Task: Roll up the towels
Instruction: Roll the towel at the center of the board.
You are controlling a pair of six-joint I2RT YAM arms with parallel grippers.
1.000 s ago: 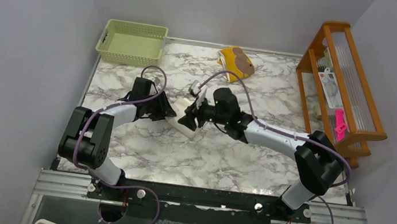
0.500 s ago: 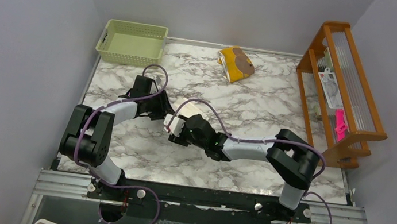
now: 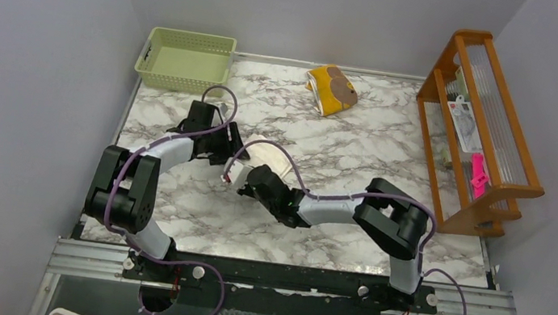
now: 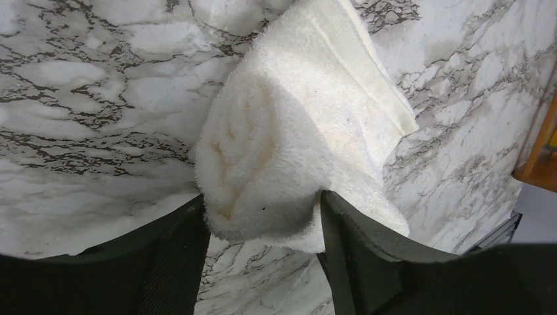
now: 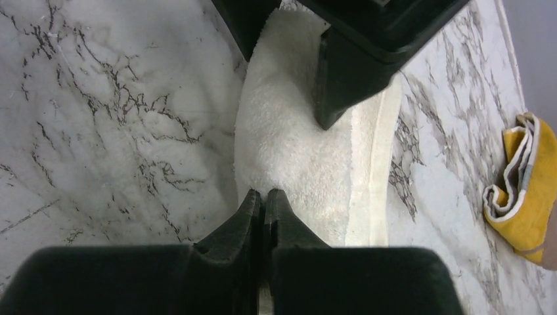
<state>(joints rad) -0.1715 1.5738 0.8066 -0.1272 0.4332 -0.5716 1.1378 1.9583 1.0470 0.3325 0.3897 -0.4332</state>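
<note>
Workspace, left to right: one pale green basket (image 3: 185, 60); left gripper (image 4: 263, 200) opening around the rolled cream-white towel (image 4: 295, 131) mid-table; right gripper (image 5: 264, 197) pinched shut, tips against that roll; one mustard-yellow towel (image 3: 332, 89) crumpled at the back; one wooden rack (image 3: 483, 119), labels illegible; marble-patterned table (image 3: 330, 238), grey walls (image 3: 312, 7).

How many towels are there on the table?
2. The white towel, partly rolled, sits in the middle between the fingers of the left gripper. The yellow towel lies at the far edge, right of the green basket. None seems hidden.
</note>
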